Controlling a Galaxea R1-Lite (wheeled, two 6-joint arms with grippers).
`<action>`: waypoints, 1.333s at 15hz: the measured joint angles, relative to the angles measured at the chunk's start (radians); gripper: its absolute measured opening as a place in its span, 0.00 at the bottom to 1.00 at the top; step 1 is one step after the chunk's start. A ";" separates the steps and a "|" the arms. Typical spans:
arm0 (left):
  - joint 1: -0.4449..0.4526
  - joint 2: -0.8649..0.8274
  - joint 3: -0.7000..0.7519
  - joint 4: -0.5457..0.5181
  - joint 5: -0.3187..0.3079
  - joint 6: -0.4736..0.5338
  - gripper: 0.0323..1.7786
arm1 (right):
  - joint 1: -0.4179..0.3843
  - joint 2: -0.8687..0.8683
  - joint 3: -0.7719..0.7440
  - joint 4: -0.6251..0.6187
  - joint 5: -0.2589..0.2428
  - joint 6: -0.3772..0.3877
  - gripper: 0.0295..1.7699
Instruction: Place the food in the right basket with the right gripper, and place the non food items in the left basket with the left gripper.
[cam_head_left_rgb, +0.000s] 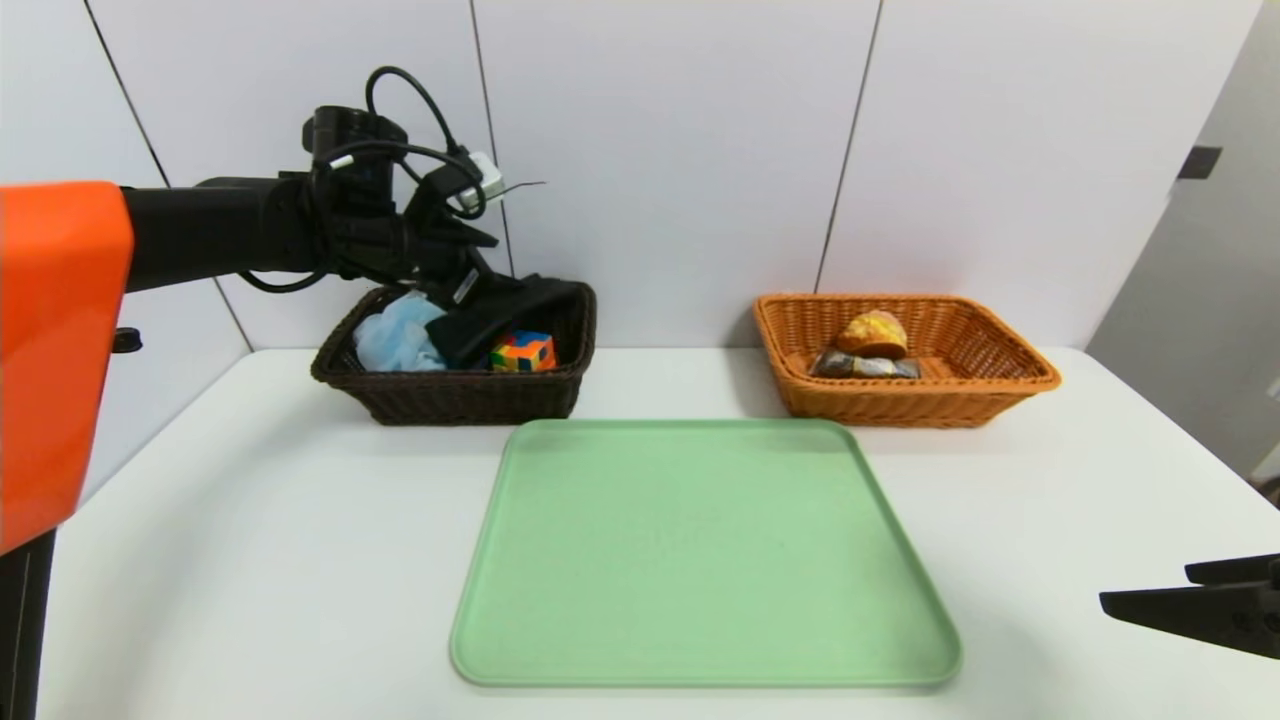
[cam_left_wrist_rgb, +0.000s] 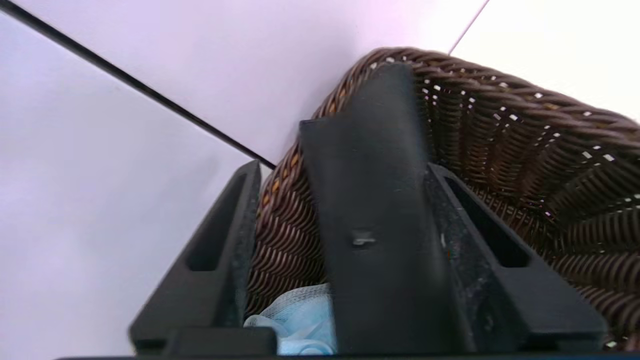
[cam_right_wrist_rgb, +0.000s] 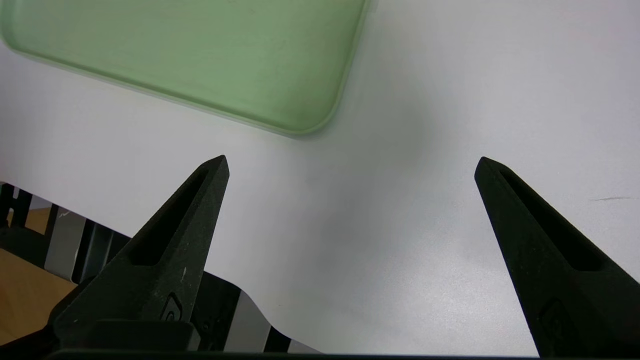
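Observation:
My left gripper (cam_head_left_rgb: 455, 290) hovers over the dark brown left basket (cam_head_left_rgb: 460, 395). In the left wrist view this gripper (cam_left_wrist_rgb: 345, 167) is open. The long black pouch (cam_left_wrist_rgb: 370, 200) stands between its fingers, against one finger, with a gap to the other. The pouch (cam_head_left_rgb: 510, 305) droops into the basket beside the light-blue bath pouf (cam_head_left_rgb: 400, 335) and the multicoloured cube (cam_head_left_rgb: 523, 352). The orange-tan right basket (cam_head_left_rgb: 900, 405) holds the bun (cam_head_left_rgb: 873, 335) and the pack of chocolate balls (cam_head_left_rgb: 865, 366). My right gripper (cam_right_wrist_rgb: 352, 160) is open and holds nothing, low over the table's near right edge.
A green tray (cam_head_left_rgb: 700, 550) with nothing on it lies mid-table in front of both baskets. Its corner (cam_right_wrist_rgb: 200, 50) also shows ahead of the right gripper (cam_head_left_rgb: 1145, 585). A white wall stands close behind the baskets.

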 joint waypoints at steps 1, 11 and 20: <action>0.000 -0.016 0.000 0.007 0.000 -0.001 0.70 | 0.000 -0.001 0.000 0.000 0.000 0.000 0.96; 0.011 -0.283 0.036 0.198 0.012 -0.375 0.88 | 0.000 -0.039 0.000 -0.025 -0.004 -0.002 0.96; 0.018 -0.751 0.531 0.397 0.236 -0.790 0.93 | 0.000 -0.213 0.037 -0.149 -0.092 -0.027 0.96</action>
